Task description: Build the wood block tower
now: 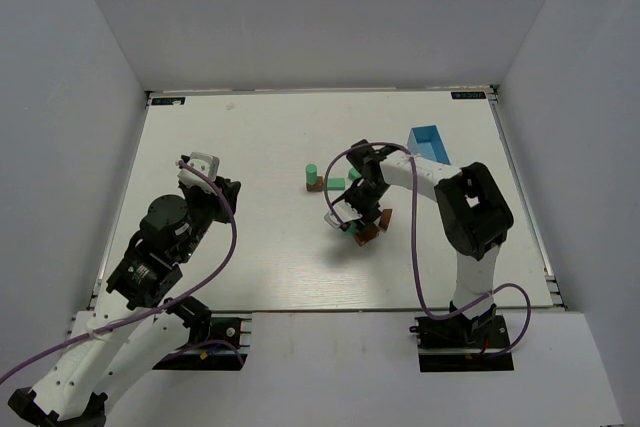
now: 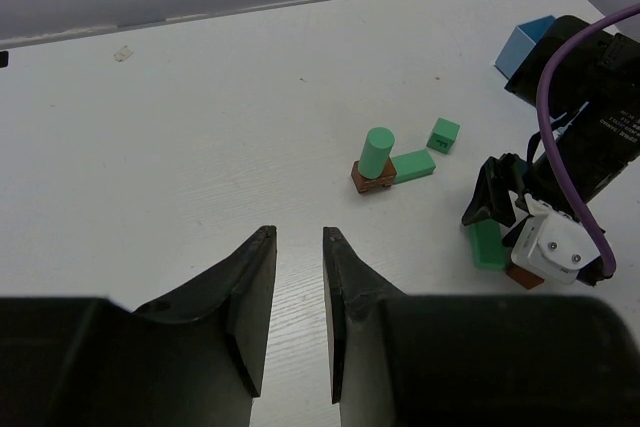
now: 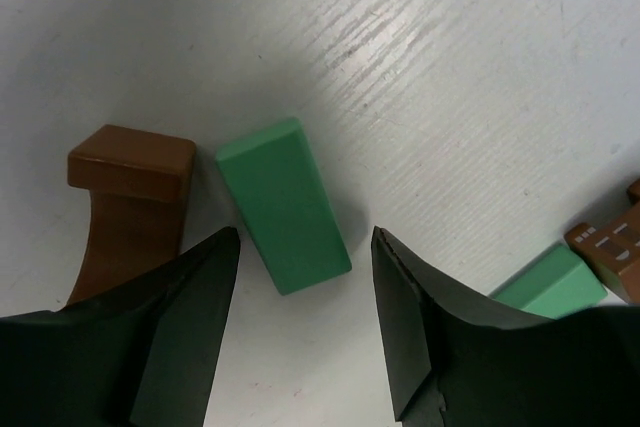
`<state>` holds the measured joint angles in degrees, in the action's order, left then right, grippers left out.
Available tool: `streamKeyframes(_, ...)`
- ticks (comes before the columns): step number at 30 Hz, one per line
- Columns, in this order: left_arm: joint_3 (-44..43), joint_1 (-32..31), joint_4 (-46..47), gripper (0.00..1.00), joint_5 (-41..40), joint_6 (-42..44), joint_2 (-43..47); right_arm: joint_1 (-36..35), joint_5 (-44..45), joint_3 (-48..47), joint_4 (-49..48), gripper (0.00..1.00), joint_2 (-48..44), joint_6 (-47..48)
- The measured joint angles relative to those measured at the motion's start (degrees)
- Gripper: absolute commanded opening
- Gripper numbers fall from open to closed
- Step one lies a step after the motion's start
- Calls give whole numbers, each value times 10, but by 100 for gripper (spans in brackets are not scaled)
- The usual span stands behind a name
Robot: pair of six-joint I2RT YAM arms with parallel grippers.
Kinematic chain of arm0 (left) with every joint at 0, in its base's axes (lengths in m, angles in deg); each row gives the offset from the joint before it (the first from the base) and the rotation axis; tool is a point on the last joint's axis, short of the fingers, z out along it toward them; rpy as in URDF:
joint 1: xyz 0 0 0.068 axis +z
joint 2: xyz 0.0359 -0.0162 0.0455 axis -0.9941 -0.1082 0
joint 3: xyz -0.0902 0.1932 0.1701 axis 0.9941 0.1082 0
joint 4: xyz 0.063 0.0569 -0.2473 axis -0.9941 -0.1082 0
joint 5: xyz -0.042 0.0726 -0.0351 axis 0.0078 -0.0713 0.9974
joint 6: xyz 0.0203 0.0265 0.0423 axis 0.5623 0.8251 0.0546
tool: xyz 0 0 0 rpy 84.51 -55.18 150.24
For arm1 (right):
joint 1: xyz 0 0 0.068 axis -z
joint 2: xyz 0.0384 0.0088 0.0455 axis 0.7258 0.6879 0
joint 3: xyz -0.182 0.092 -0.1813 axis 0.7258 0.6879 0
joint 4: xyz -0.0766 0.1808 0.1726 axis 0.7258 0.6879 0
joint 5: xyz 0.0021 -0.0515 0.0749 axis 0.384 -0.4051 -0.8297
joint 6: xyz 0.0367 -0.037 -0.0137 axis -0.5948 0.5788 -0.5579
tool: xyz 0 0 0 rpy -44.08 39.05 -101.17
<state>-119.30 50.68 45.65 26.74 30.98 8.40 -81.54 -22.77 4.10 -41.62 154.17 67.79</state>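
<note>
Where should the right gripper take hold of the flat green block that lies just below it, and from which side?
Grip the green block across its two long sides near the middle, coming straight down. It lies flat; the right gripper hangs open above its near end. The brown arch block sits close beside one long side, so that finger has little room.

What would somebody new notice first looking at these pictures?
Probably the right end effector near the table's middle, open over a green rectangular block lying flat, with a brown arch-shaped block beside it. Next, just left of it towards the back, a green cylinder standing upright on a small brown block. A blue box sits near the far right edge.
</note>
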Motion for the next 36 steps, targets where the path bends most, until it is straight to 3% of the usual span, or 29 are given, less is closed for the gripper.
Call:
streamKeyframes(3, 0, 0, 0, 36, 0, 0, 0, -6, 1, 0, 7, 60, 0, 0)
streamKeyframes(5, 0, 0, 0, 36, 0, 0, 0, -10, 1, -1, 9, 52, 2, -1)
streamKeyframes(6, 0, 0, 0, 36, 0, 0, 0, -12, 1, -2, 13, 47, 3, -2)
streamKeyframes(7, 0, 0, 0, 36, 0, 0, 0, -13, 1, -4, 16, 29, 5, -6)
streamKeyframes(8, 0, 0, 0, 36, 0, 0, 0, -14, 1, -6, 18, 22, 7, -6)
streamKeyframes(13, 0, 0, 0, 36, 0, 0, 0, -15, -8, -22, 17, 2, 17, -34)
streamKeyframes(17, 0, 0, 0, 36, 0, 0, 0, -14, -14, -22, 2, 0, 17, -85)
streamKeyframes(28, 0, 0, 0, 36, 0, 0, 1, -2, 12, -92, -81, 0, 14, -349)
streamKeyframes(36, 0, 0, 0, 36, 0, 0, 1, 16, 26, -144, -87, 0, 20, -451)
